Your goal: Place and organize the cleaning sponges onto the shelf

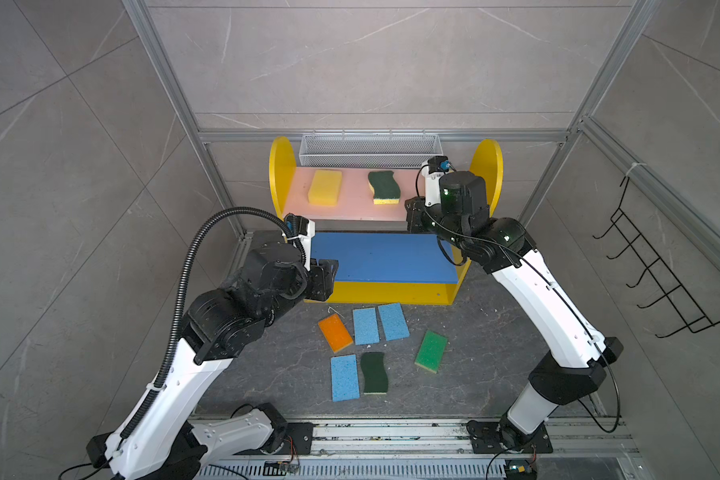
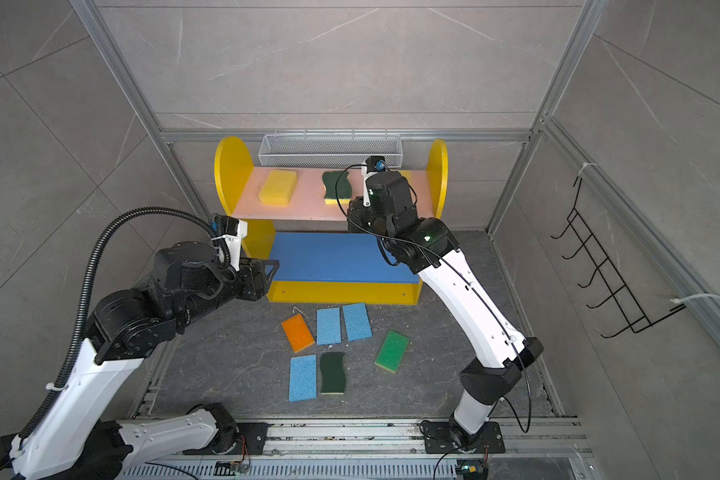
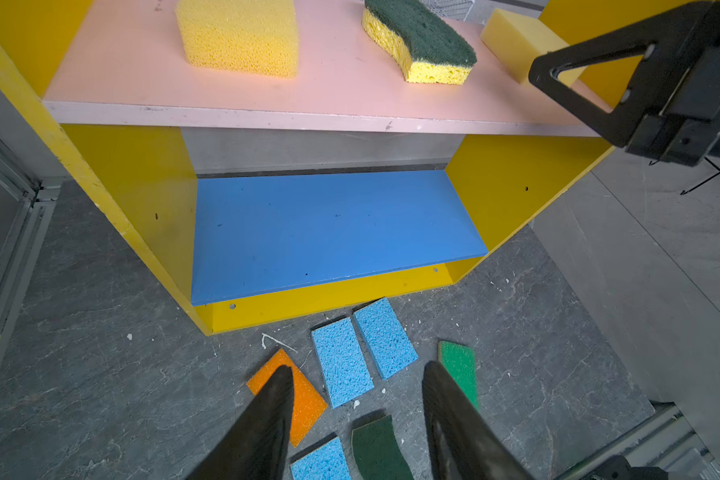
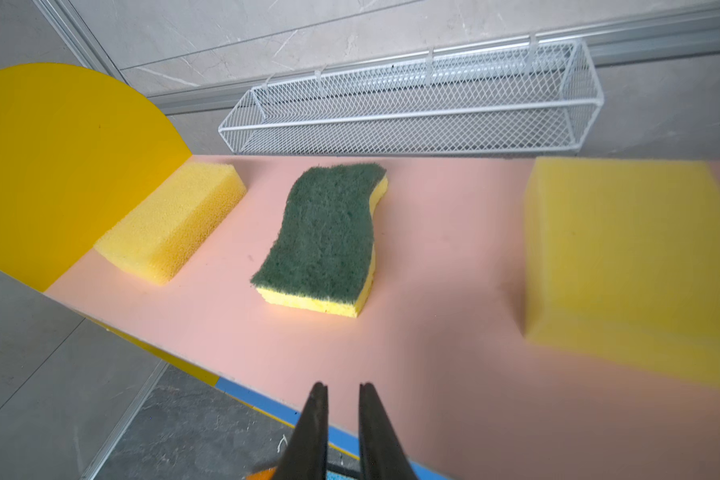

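Observation:
The shelf (image 1: 281,174) carries three sponges on its pink board: a yellow block (image 1: 325,187), a dark-green scourer (image 1: 385,187) and a second yellow block (image 4: 632,266), which my right arm hides in both top views. The blue board (image 1: 383,257) is bare. On the floor lie an orange sponge (image 1: 335,332), three light-blue ones (image 1: 366,325) (image 1: 393,321) (image 1: 345,377), a dark-green scourer (image 1: 374,372) and a bright-green one (image 1: 431,351). My left gripper (image 3: 358,368) hangs open and empty above them. My right gripper (image 4: 343,385), at the pink board's front edge, shows a narrow empty gap.
A white wire mesh basket (image 1: 368,149) hangs behind the shelf. A black wire hook rack (image 1: 657,274) is on the right wall. Aluminium posts frame the cell and a rail (image 1: 391,436) runs along the front.

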You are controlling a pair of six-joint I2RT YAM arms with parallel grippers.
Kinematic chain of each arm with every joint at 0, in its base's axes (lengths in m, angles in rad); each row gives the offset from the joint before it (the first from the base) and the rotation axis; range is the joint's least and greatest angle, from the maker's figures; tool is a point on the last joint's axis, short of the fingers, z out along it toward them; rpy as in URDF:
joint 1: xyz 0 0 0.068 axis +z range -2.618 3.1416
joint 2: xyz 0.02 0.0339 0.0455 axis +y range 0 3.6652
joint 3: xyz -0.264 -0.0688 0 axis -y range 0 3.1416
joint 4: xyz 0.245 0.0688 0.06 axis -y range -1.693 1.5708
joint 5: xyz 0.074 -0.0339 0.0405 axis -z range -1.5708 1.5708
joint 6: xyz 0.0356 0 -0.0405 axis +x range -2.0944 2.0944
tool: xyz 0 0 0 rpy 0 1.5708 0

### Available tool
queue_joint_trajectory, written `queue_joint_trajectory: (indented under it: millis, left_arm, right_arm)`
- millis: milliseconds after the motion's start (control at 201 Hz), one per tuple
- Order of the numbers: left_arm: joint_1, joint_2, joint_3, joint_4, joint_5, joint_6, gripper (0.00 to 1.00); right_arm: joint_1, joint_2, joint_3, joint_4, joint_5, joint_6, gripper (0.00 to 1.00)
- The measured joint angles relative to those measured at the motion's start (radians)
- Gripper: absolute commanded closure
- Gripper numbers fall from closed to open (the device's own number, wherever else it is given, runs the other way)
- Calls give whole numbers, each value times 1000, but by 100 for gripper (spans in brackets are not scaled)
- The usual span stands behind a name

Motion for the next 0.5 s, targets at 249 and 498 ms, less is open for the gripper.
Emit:
queue_joint_trajectory:
  millis: [249,498]
  left_arm:
    - [0,-53,-10,0,-1,0,47]
    - [0,-82,-10,0,-5,0,47]
  right_arm:
    - [-12,81,70,3,40,-37,83]
    - [-50,147,122,-5,47,-43,84]
